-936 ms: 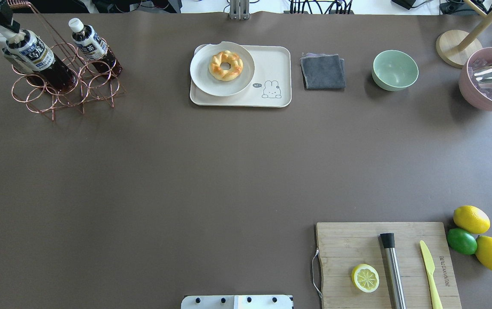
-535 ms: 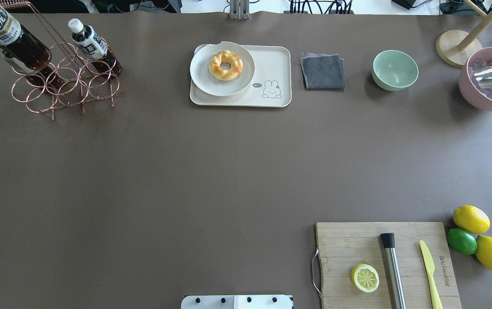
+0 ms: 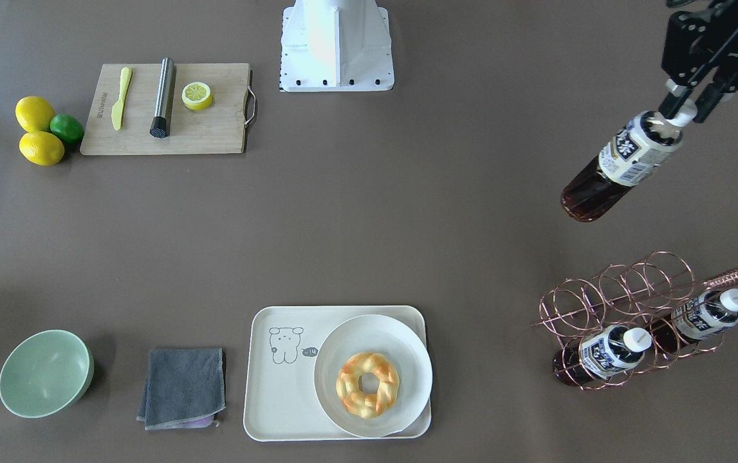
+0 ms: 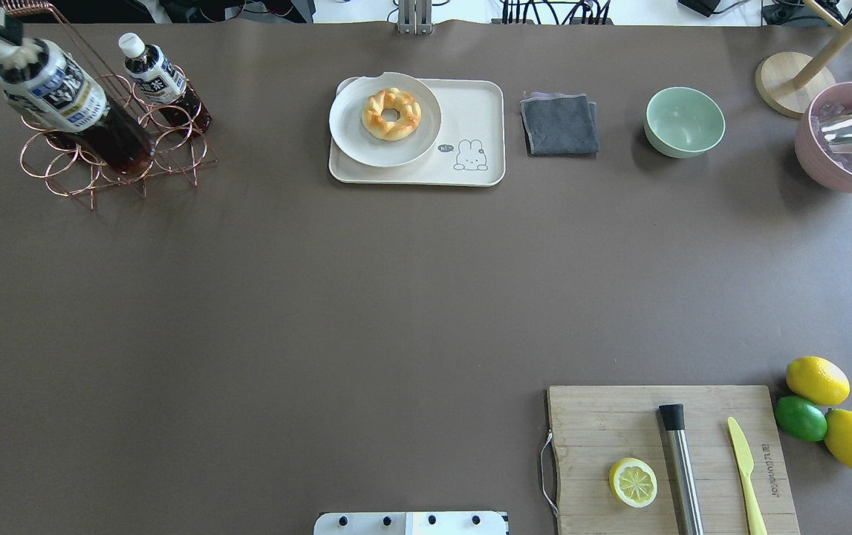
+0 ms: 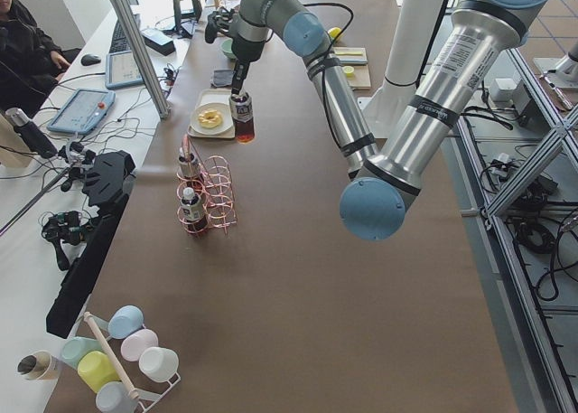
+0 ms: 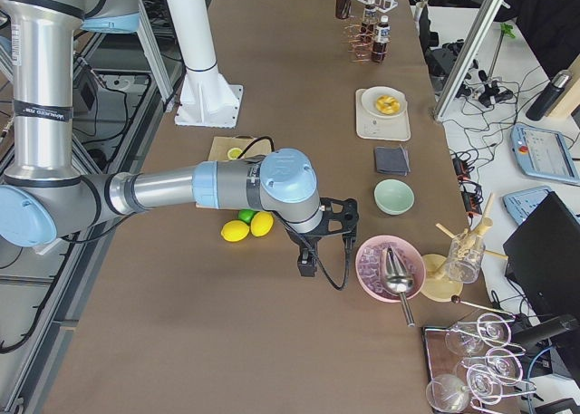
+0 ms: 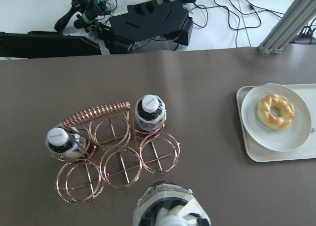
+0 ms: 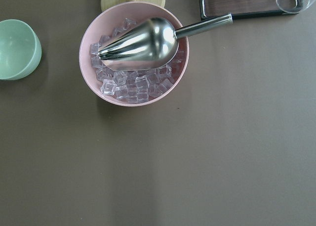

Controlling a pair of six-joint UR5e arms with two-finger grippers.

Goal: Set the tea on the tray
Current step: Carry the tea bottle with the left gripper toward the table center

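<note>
Since half a second ago the small clear plastic bottle of dark brown tea [image 3: 626,161] has swung from the overhead view's far corner back toward the table's middle. It hangs tilted below the left pincer [image 3: 689,108], whose fingers pinch its white cap. It is clear of the copper wire rack [image 3: 626,283], which stands just beyond the pincer, farther from the base, and holds two matching bottles [image 3: 603,357].

The carry is under way. The cream-white rectangular tray [image 3: 278,399] lies well off toward the robot's right of the pincer and farther out. A round white plate [image 3: 407,347] with a glazed doughnut [image 3: 367,384] fills the tray's left half, so the bare strip by the drawn bear is on the right side of the plate. The bottle should probably travel high enough to clear the doughnut. It should move smoothly, since a cap-held load can sway, and come upright before touching down.

Whether the right pincer [image 6: 307,267] is spread or pressed together, I cannot tell.
</note>
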